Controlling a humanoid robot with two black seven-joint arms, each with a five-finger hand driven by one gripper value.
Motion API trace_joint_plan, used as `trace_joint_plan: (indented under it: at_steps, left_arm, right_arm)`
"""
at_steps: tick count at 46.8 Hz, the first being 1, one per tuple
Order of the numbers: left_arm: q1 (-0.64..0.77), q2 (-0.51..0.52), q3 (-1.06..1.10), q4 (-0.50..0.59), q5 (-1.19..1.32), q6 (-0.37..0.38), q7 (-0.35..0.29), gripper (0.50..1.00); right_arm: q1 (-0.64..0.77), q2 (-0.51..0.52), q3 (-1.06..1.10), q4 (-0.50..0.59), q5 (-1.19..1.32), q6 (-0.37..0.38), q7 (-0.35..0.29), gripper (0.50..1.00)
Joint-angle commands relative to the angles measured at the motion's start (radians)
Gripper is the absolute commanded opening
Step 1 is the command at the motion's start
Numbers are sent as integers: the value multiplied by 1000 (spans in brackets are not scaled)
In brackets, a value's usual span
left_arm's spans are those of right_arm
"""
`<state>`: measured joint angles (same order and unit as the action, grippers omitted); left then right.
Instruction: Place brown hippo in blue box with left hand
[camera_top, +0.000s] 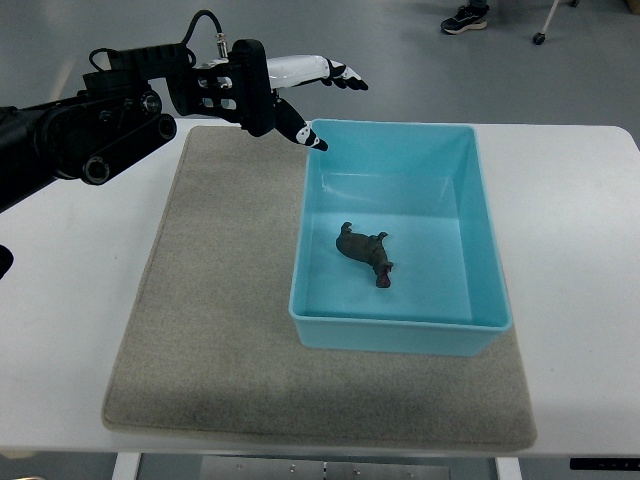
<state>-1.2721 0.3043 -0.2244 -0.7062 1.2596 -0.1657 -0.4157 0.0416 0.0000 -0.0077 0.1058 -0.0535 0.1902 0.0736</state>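
White table (580, 200), grey mat (220, 330), blue box (480, 220), brown hippo (364, 250) inside.
The hippo lies on the box floor, near its middle; the left hand (300, 95) hovers over the box's far-left corner, fingers spread, holding nothing.

One cam only, mounted high on robot's side, looking steeply down & fwd over the white counter (590, 250). Mid-range: whole grey mat (200, 330) fits in frame, floor strip shows at far edge. No 2nd view to overlap.
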Motion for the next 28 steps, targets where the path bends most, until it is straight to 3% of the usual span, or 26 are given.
trace_joint_plan:
  at_steps: [1, 8, 12, 28]
  left_arm:
    - [0, 1, 2, 53, -63, 0, 0, 960]
    - [0, 1, 3, 126, -135, 0, 0, 966]
    - [0, 1, 2, 155, -173, 0, 0, 994]
    - [20, 2, 3, 212, -361, 41, -2, 994]
  right_arm:
    - [0, 0, 0, 0, 0, 0, 0, 936]
    - [1, 0, 0, 0, 0, 0, 0, 936]
    - [1, 0, 0, 0, 0, 0, 0, 936]
    - [0, 0, 0, 0, 0, 0, 0, 936]
